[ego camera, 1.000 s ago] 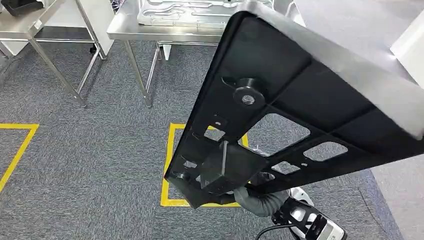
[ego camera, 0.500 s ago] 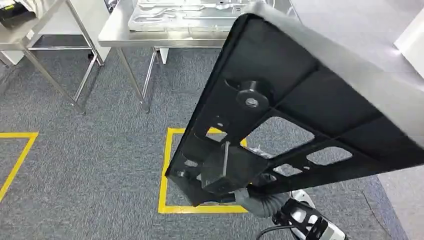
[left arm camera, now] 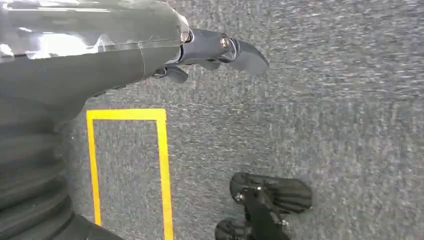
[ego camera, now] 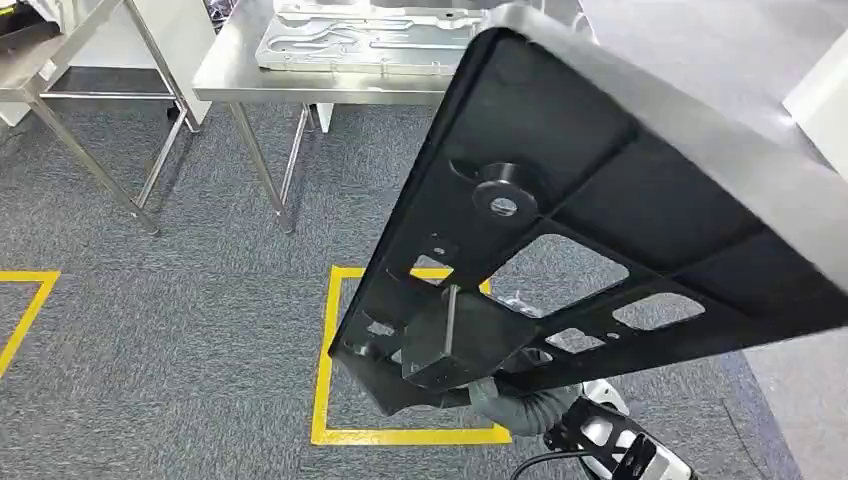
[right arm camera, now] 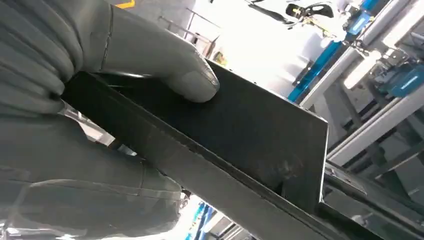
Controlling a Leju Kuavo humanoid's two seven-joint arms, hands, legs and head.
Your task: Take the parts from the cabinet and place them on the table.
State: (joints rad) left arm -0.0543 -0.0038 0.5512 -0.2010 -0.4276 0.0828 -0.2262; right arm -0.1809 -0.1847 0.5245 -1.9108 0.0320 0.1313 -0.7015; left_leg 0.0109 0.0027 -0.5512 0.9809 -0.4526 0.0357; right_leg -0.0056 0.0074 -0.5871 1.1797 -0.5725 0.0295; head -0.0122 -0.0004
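Black and flat, a large part (ego camera: 600, 210) with cut-outs and a round boss is carried tilted in front of the robot, its lower corner gripped by the right robot hand (right arm camera: 100, 100), whose thumb is pressed on one face while the fingers are wrapped under the edge. In the head view the same robot hand (ego camera: 510, 400) is largely hidden behind the part's lower end. The left robot hand (left arm camera: 220, 50) is seen hanging over grey carpet (ego camera: 180, 320) with nothing held; its fingers are seen extended and open in the wrist view.

Ahead, a steel worktop (ego camera: 225, 75) is seen, well apart from the carried part, with a silver plate (ego camera: 350, 40) already lying on it. A yellow taped square (ego camera: 325, 350) is marked on the floor between the robot and that worktop.

The removal from the cabinet is judged done for this piece, as it is already in the grip and in the open. What is left is judged to be the approach to the worktop and the setting down. Whether further parts remain in the cabinet cannot be told.
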